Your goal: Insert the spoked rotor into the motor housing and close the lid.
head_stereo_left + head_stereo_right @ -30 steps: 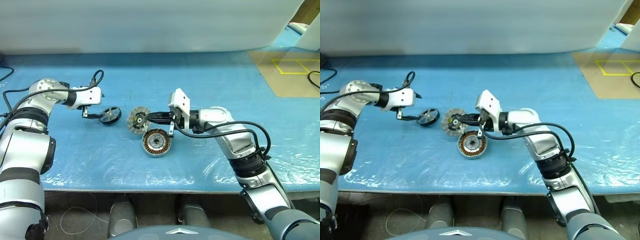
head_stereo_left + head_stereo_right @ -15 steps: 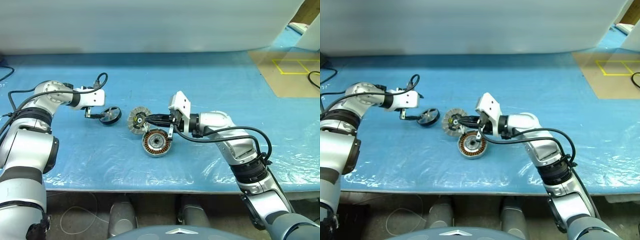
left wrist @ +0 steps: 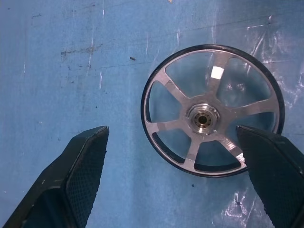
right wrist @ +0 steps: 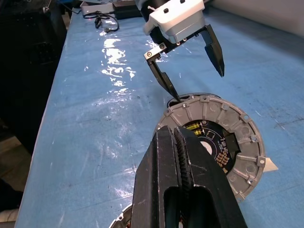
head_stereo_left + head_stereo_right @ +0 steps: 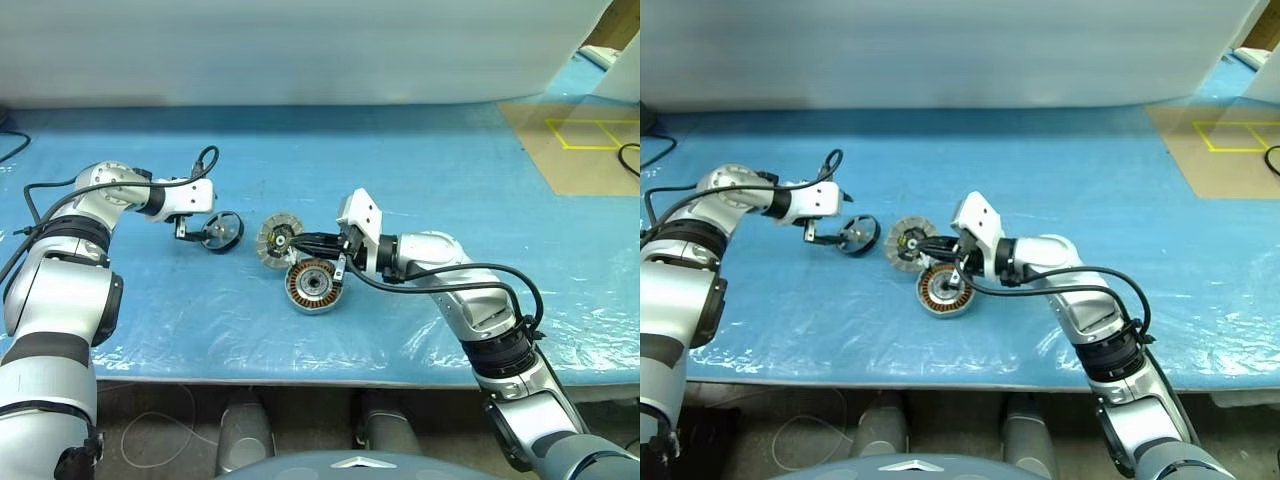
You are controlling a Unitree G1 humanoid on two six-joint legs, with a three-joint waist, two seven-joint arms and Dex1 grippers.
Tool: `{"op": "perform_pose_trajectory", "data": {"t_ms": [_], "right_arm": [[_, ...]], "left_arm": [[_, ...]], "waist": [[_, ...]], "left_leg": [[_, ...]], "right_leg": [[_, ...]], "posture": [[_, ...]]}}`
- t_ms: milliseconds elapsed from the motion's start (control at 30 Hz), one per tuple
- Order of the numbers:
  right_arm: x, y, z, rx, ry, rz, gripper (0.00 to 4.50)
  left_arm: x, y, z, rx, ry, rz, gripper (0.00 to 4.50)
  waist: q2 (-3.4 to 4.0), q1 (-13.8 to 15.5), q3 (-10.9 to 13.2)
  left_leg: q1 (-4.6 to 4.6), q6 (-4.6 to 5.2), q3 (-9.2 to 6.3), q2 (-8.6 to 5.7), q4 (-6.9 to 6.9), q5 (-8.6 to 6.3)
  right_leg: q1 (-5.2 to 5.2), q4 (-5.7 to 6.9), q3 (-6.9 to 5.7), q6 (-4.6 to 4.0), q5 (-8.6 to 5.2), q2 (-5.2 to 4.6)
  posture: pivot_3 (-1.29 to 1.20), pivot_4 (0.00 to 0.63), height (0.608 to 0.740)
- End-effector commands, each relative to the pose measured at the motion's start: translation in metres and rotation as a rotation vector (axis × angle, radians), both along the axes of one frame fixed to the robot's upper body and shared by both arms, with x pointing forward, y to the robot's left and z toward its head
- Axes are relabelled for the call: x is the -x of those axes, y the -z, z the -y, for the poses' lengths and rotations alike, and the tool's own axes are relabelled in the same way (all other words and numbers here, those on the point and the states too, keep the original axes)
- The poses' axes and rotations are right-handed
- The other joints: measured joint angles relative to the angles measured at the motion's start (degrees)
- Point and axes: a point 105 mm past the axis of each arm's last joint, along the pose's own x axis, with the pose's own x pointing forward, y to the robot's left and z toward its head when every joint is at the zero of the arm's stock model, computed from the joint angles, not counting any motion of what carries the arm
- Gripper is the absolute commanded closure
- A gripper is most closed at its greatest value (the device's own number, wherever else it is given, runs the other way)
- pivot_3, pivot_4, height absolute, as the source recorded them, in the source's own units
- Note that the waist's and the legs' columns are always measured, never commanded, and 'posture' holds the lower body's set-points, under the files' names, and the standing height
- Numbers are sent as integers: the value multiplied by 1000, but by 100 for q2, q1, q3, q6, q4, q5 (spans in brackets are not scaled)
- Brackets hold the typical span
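Currently, rotor position: spoked rotor (image 3: pixel 212 110) flat between the spread left gripper (image 5: pixel 193 236) fingers, off-centre.
Right gripper (image 5: pixel 297 240): clenched, empty, at lid (image 5: pixel 276 239).

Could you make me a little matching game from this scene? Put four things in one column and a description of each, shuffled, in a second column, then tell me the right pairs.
Things:
1. spoked rotor
2. motor housing
3. lid
4. right gripper

Descriptions:
A. shut, fingers pressed together
B. ribbed rim, black-and-yellow centre facing out
C. lies between the open fingers of the left gripper
D. copper-coloured windings showing inside

Pairs: 1-C, 2-D, 3-B, 4-A
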Motion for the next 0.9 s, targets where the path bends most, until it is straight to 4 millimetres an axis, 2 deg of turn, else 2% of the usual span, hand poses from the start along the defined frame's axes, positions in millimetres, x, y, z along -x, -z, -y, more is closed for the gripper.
{"op": "perform_pose_trajectory", "data": {"t_ms": [33, 367, 667, 900], "right_arm": [[5, -13, -4, -40, -19, 48, 4466], [7, -13, -3, -55, 14, 50, 4466], [8, -10, -2, -63, 38, 41, 4466], [16, -8, -12, -84, 24, 23, 4466]], "left_arm": [[-2, -9, 0, 28, -12, 4, 0], [-4, -7, 1, 5, -29, -11, 0], [-9, -34, -2, 46, -62, 9, 0], [-7, -29, -9, -1, -67, 7, 0]], "waist": [[0, 12, 0], [0, 19, 1], [-6, 17, 7], [-7, 23, 10]], "left_leg": [[0, 0, 0, 0, 0, 0], [-1, -1, 0, 0, -2, 0], [-1, -2, -1, -1, -3, -1], [0, -5, -2, -1, -9, -3]], "right_leg": [[0, 0, 0, 0, 0, 0], [0, -2, 0, 0, 0, 0], [0, -6, 0, 0, 0, 0], [0, -10, -1, 14, 8, 0]], "posture": [[0, 150, 740], [0, 150, 740], [0, 150, 740], [0, 150, 740]]}}
